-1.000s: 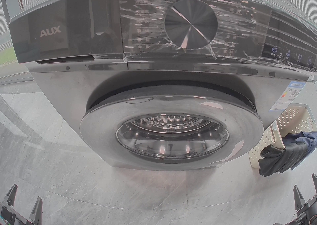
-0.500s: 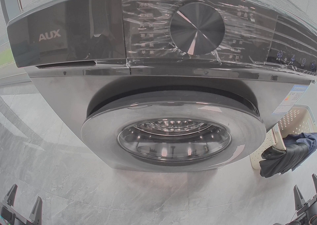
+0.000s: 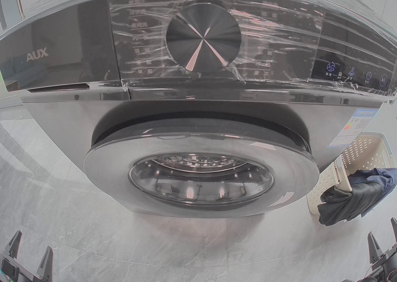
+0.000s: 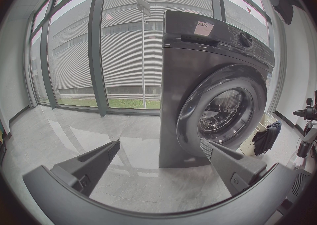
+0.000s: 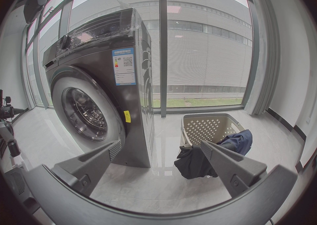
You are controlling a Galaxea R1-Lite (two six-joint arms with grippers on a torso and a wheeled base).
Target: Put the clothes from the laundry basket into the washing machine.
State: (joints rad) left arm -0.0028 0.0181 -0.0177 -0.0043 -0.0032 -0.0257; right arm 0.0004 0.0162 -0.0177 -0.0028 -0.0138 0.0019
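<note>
Facing washing machine (image 3: 198,138), door shut; dark clothes (image 3: 351,200) draped over basket (image 3: 364,150) rim alongside. Holding left gripper (image 3: 33,241) and right gripper (image 3: 381,227) low, fingers apart, empty.

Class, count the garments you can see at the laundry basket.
2: a black garment draped over the front rim of the basket, and a blue garment behind it inside. More may lie hidden beneath.
</note>
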